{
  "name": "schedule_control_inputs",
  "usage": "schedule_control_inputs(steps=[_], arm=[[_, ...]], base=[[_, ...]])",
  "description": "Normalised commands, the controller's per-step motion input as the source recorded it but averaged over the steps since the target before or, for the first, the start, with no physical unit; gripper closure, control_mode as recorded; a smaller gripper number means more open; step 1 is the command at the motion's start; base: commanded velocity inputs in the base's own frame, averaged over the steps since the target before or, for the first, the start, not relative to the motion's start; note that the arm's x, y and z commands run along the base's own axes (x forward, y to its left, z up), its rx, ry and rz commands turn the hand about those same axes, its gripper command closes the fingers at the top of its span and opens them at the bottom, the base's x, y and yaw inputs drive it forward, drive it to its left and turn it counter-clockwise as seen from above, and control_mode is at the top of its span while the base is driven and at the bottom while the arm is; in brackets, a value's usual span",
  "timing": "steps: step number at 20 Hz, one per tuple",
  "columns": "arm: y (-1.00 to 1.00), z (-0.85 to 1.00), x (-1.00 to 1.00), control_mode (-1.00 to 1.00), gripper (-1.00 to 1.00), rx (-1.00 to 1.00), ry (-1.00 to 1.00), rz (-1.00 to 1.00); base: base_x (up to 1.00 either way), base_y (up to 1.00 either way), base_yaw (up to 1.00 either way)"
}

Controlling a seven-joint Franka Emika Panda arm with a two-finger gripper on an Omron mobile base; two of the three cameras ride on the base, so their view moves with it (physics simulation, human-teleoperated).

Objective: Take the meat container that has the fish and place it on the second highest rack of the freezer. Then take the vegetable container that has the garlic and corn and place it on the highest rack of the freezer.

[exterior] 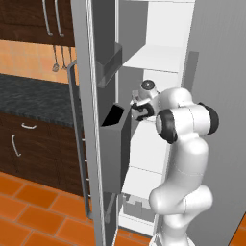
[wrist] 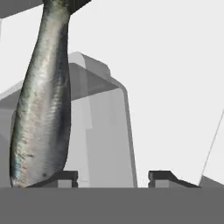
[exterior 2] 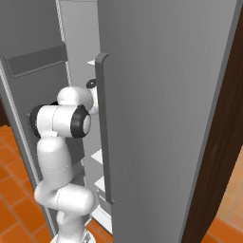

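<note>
Open at the claw point(wrist: 113, 177), dark fingertips point(wrist: 65, 177) parted and pinching nothing. Just beyond, over the left tip, the fish point(wrist: 43, 109), lying along its pale grey meat container point(wrist: 100, 131) against white freezer interior. Cannot tell from here which rack carries it.

Could still snag: backing out crookedly may hook a tip under the container's rim and drag it off the shelf. Might also tip the fish out if the container sits near the shelf's edge. May knock the wrist against the white shelf point(exterior: 153, 60) above the hand, or the elbow against the open door point(exterior: 96, 158), given the tight reach into the freezer point(exterior: 166, 29).

Counted: one claw, two fingertips, one fish, one container, one arm point(exterior: 185, 144), one open door, two grey door bins point(exterior: 115, 129), one dark counter point(exterior: 29, 96) to the left.
</note>
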Motion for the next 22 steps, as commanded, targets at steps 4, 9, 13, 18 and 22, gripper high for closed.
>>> schedule_control_inputs(steps=[4, 9, 13, 18, 22], arm=[[0.11, 0.56, -0.50, -1.00, -1.00, 0.08, -0.01, 0.00], [0.18, 0.48, -0.60, -1.00, -1.00, 0.01, -0.04, 0.00], [0.03, 0.50, -0.90, -1.00, -1.00, -0.03, -0.03, 0.01], [0.01, 0.28, -1.00, -1.00, -1.00, 0.00, -0.03, 0.07], [0.00, 0.28, -1.00, -1.00, -1.00, 0.00, -0.05, 0.10]], base=[[0.00, 0.00, 0.00], [0.00, 0.00, 0.00], [0.00, 0.00, 0.00], [0.00, 0.00, 0.00], [0.00, 0.00, 0.00]])
